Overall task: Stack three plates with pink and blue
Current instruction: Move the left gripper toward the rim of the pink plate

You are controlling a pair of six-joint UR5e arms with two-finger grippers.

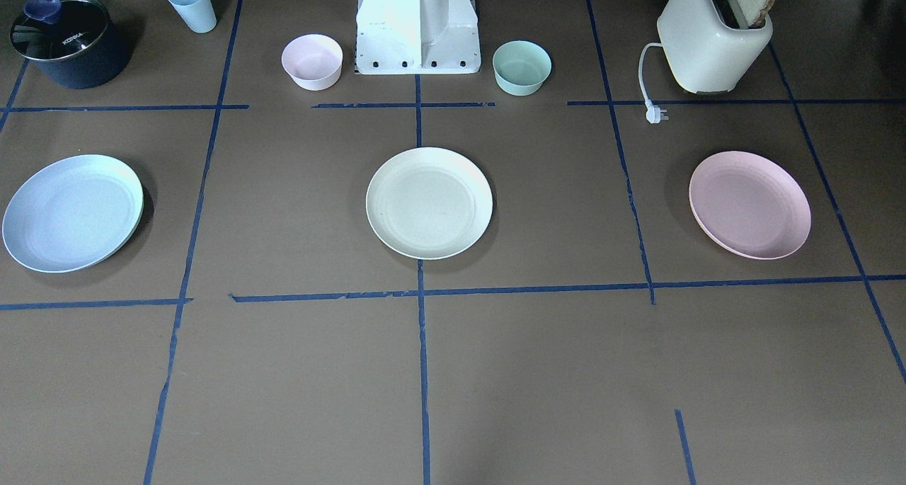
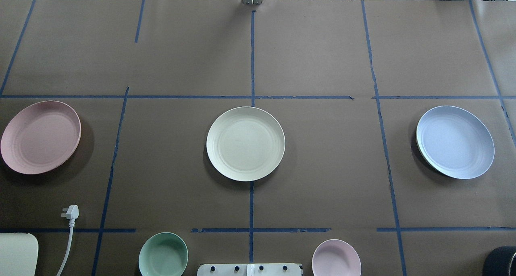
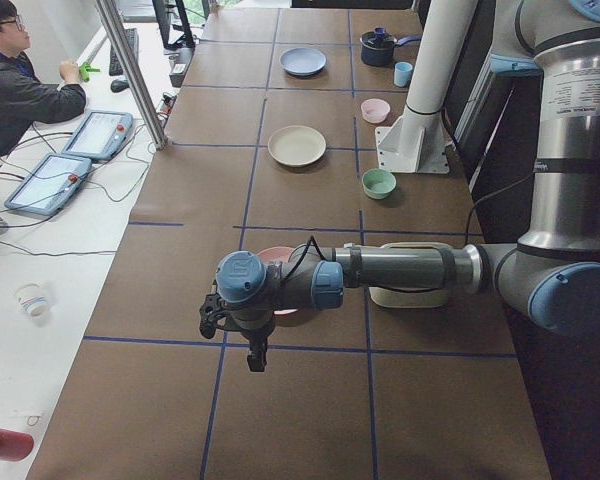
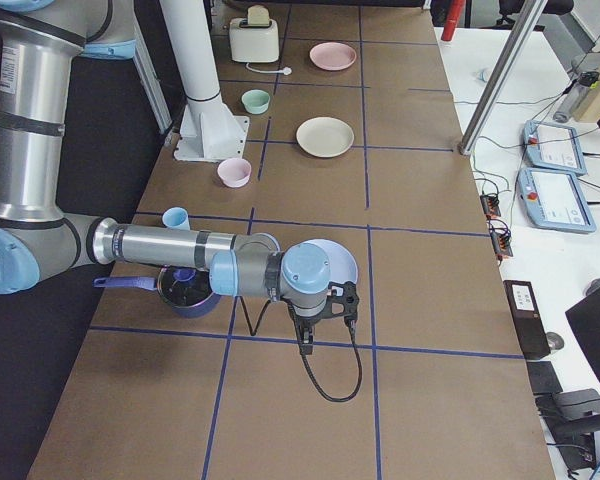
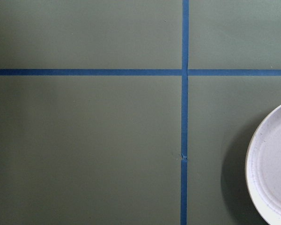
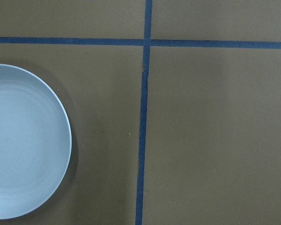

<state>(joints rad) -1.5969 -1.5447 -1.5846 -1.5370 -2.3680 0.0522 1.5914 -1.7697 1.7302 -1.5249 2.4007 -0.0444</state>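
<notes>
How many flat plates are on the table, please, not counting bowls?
3: pink plate on the robot's left, cream plate in the middle, blue plate on its right.

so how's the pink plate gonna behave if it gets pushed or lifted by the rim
The pink plate looks like thin matte plastic, so probably light and stiff, unlikely to break. It sits flat with a low raised rim, so a push would likely slide it rather than tip it.
</notes>
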